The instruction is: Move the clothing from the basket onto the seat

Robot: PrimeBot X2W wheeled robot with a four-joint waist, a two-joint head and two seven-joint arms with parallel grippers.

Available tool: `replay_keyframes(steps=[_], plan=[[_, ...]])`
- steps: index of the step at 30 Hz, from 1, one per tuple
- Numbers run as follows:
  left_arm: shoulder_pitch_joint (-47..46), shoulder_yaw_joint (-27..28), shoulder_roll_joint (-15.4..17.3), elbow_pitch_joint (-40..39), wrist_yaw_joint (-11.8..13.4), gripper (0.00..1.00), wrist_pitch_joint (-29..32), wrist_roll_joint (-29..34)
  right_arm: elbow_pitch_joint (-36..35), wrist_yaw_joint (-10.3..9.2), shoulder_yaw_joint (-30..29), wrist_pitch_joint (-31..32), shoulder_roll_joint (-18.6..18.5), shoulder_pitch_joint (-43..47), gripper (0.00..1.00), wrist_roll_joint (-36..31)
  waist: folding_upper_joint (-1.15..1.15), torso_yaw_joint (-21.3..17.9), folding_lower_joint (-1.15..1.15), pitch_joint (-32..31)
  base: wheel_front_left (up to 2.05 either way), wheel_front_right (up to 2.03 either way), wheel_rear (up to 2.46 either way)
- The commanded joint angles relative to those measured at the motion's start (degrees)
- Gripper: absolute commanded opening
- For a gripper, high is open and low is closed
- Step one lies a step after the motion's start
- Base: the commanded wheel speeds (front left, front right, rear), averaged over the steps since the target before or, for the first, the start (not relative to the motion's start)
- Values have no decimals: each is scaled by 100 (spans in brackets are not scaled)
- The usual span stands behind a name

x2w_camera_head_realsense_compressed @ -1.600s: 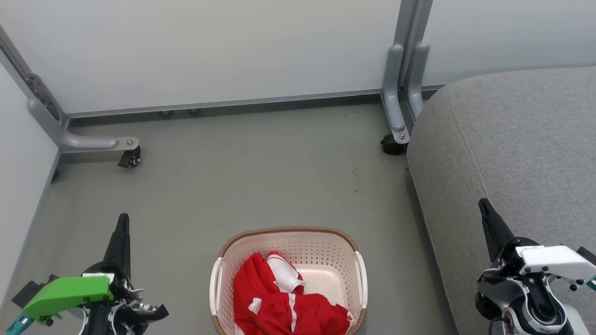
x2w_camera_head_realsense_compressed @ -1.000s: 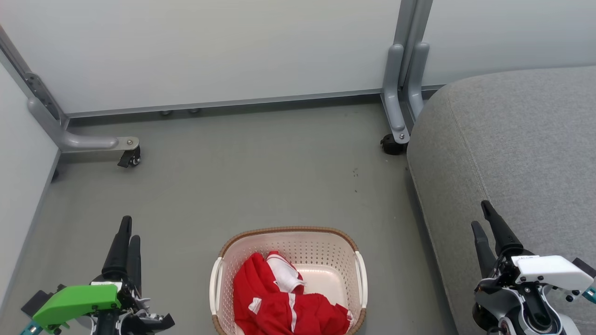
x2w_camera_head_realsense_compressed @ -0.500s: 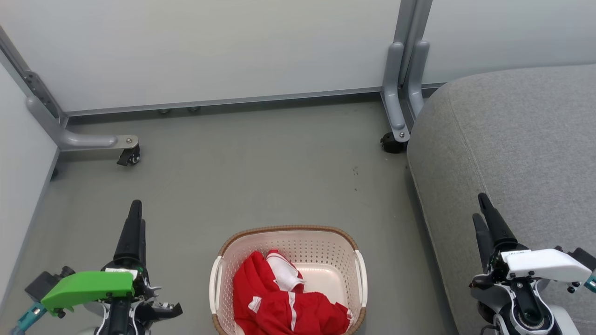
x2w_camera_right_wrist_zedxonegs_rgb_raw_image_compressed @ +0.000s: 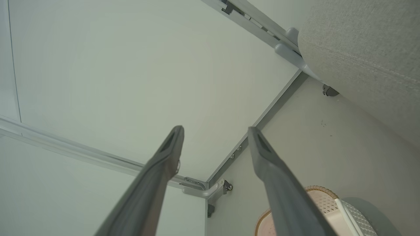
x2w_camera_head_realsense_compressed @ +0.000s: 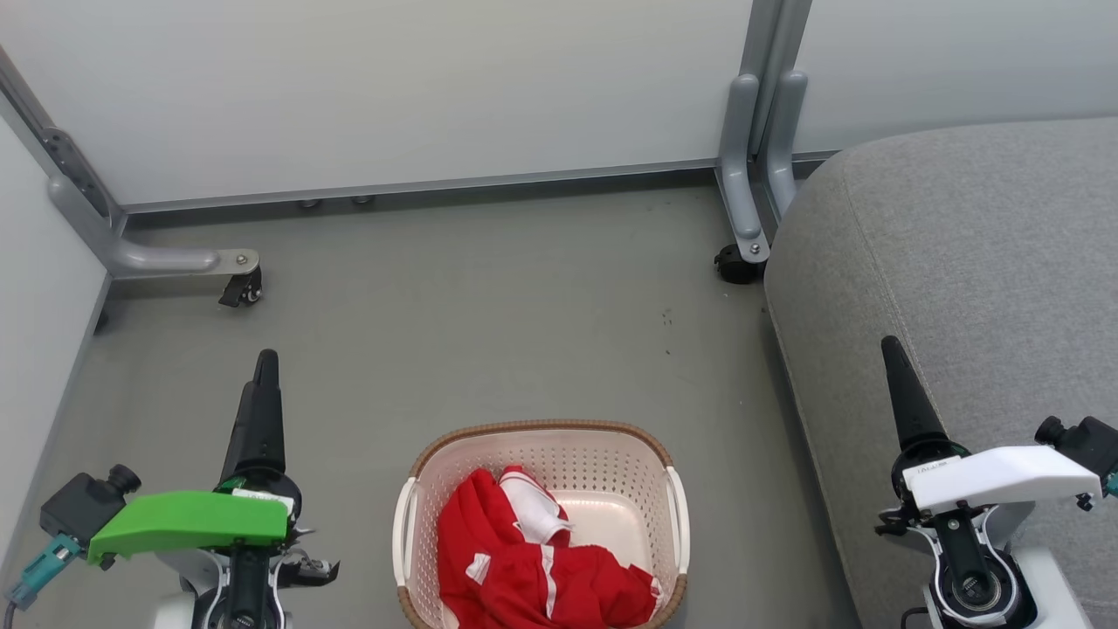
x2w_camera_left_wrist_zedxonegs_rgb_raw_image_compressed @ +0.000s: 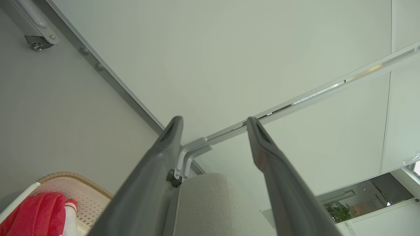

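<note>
Pictured from the head: left claw [x2w_camera_head_realsense_compressed: 265, 362] raised at the near left above the grey floor [x2w_camera_head_realsense_compressed: 489, 332], wrist under a green cover [x2w_camera_head_realsense_compressed: 183, 524], long dark fingers lined up edge-on and pointing toward the far wall [x2w_camera_head_realsense_compressed: 393, 87]. Seen along its own wrist: both fingers spread wide apart, nothing between them, nothing gripped.

Right claw [x2w_camera_head_realsense_compressed: 891, 349] at the near right, wrist under a white cover [x2w_camera_head_realsense_compressed: 1004, 476], showing against the left edge of the seat [x2w_camera_head_realsense_compressed: 987, 253], fingers likewise edge-on and aimed at the far side. From its own wrist: spread just as wide, empty, wall and floor in the gap. Both well apart from basket and clothing.

Between the two, at the near middle of the floor: one cream basket [x2w_camera_head_realsense_compressed: 541, 430] with a brown woven rim and two white handles, upright, near the seat's left side but not touching it. Inside, heaped against the left and near walls: the clothing [x2w_camera_head_realsense_compressed: 524, 577], red with white stripes and trim, bare basket bottom showing at the far right. Number of garments in the heap impossible to tell.

To the right: one large grey seat, rounded corner, stitched seam.

Counted: two claws, one basket, one red heap, one seat. Also a black wheel [x2w_camera_head_realsense_compressed: 249, 293] on a grey metal foot at the far left and a second black wheel [x2w_camera_head_realsense_compressed: 735, 266] at the foot of the far wall, just beside the seat's far corner.
</note>
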Motion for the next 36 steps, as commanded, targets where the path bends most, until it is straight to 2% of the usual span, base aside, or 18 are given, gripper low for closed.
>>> replay_keyframes(steps=[1, 23, 36], plan=[[-180, -33, 34, -132, -13, 100, -65, 289, -147, 2, 48, -72, -52, -134, 100, -321, 0, 4, 0, 3, 0, 0, 0], [-42, -262, 111, -104, -18, 100, -477, 2364, -184, 3, 332, -482, -139, -7, 100, -2599, 0, 24, 0, 26, 0, 0, 0], [5, -321, 83, 119, -21, 100, -678, 3323, -26, 3, 409, -686, -87, 15, 100, -3542, 0, 33, 0, 19, 0, 0, 0]])
